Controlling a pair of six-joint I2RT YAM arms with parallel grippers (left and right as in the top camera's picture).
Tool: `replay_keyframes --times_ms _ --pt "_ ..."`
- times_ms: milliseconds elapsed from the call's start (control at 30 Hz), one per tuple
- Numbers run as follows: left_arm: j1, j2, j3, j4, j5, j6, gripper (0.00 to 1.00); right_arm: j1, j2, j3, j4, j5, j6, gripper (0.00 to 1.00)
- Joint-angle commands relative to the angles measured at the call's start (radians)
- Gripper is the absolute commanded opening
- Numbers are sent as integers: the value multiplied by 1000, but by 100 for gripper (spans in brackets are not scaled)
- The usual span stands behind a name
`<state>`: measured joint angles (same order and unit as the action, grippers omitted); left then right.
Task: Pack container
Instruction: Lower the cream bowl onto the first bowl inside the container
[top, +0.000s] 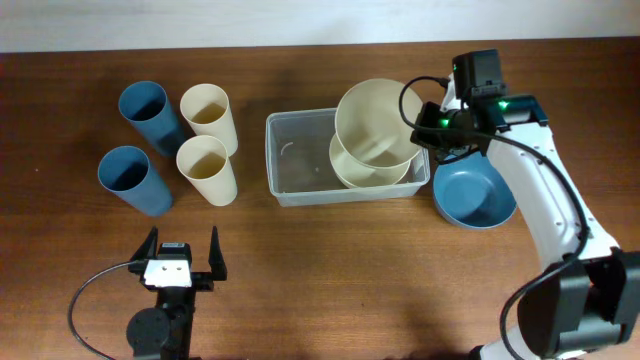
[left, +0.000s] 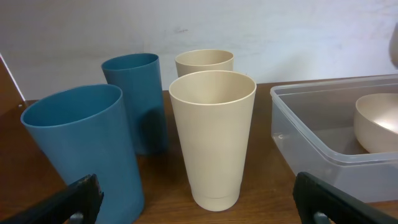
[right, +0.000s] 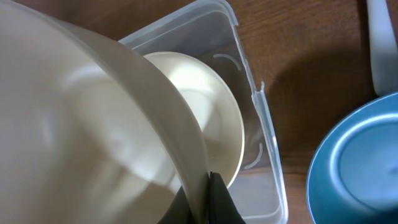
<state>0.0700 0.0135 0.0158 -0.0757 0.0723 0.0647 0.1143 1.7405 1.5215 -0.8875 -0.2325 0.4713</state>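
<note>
The clear container (top: 290, 165) lies at the table's middle, with a cream bowl (top: 368, 172) in its right half. Tilted above that bowl hangs a second cream bowl (top: 375, 120), its right rim pinched by my right gripper (top: 425, 125). In the right wrist view the shut fingers (right: 217, 199) clamp the held bowl's wall (right: 81, 124) over the lower bowl (right: 214, 118) and the container rim (right: 261, 118). My left gripper (top: 181, 262) stands open near the front edge and holds nothing. It faces a cream cup (left: 212, 137), with the container (left: 311, 143) to the right.
A blue bowl (top: 475, 195) sits on the table right of the container, under the right arm. Two blue cups (top: 150, 115) (top: 133, 180) and two cream cups (top: 208, 115) (top: 207, 168) stand upright at the left. The table's far edge meets a white wall.
</note>
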Motion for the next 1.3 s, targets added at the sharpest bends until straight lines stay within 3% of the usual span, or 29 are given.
replay_keyframes --times_ms 0,400,1267 --pt "3 -8 -6 0 11 16 100 24 29 19 13 9 -1 4" --pt "3 -8 -6 0 11 16 100 70 50 19 24 111 0 4" --pt "3 -8 -6 0 11 16 100 70 114 18 13 79 27 5"
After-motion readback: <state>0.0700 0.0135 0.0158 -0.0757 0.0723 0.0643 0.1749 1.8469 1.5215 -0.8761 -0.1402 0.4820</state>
